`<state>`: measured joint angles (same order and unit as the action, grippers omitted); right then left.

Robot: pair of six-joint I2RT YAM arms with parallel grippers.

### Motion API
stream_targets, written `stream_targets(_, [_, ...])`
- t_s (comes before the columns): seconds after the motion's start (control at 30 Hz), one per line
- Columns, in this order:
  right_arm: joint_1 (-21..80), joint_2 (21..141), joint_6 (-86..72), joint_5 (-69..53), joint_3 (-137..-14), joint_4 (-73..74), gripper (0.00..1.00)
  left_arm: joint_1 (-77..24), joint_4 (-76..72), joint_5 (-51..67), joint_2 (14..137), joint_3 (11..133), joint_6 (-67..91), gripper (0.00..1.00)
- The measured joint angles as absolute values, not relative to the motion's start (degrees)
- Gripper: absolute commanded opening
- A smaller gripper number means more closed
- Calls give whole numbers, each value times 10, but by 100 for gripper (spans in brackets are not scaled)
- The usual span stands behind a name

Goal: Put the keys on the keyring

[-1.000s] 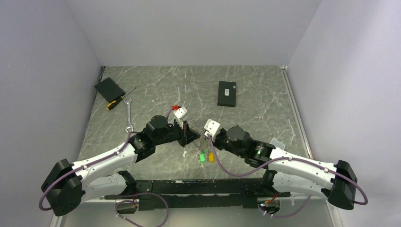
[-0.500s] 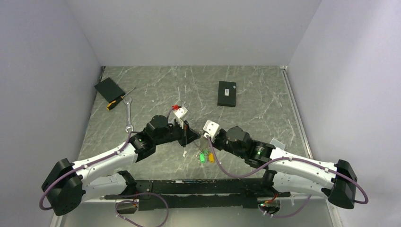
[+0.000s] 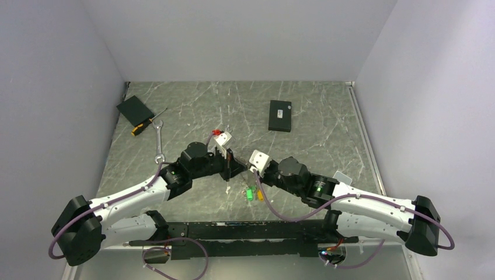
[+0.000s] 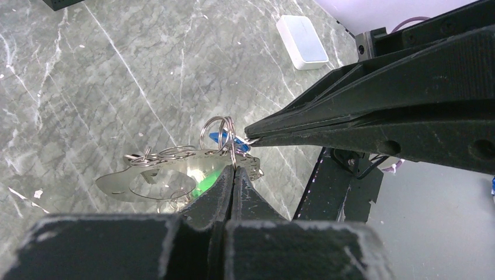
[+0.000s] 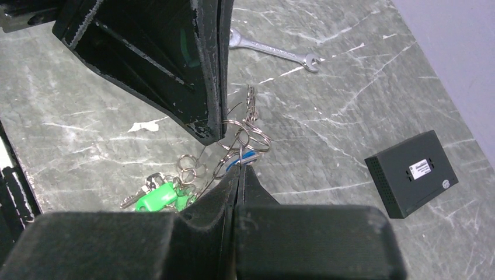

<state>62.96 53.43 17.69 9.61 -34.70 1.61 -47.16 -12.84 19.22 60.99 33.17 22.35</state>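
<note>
Step in hand: threading. left fingers [image 4: 217, 195] are together, clamped on a wire coil of the keyring [image 4: 230, 133]. right fingers [image 5: 229, 189] are together, pinching the blue key [image 5: 248, 157] right at that coil.

Next move, I'd say: work the key's hole onto the coil's split end with a tiny, aligned motion, left side as anchor.

The bunch sits nearer the arm bases than the black box [image 3: 280, 115]. The green key [image 5: 155, 195] hangs in the air from the held keyring. The wire is thin and probably springy.
</note>
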Motion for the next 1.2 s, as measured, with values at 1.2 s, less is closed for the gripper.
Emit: stream_targets(1.2, [678, 544, 196, 116, -357, 72, 25, -469, -199, 177, 593, 300, 235, 0])
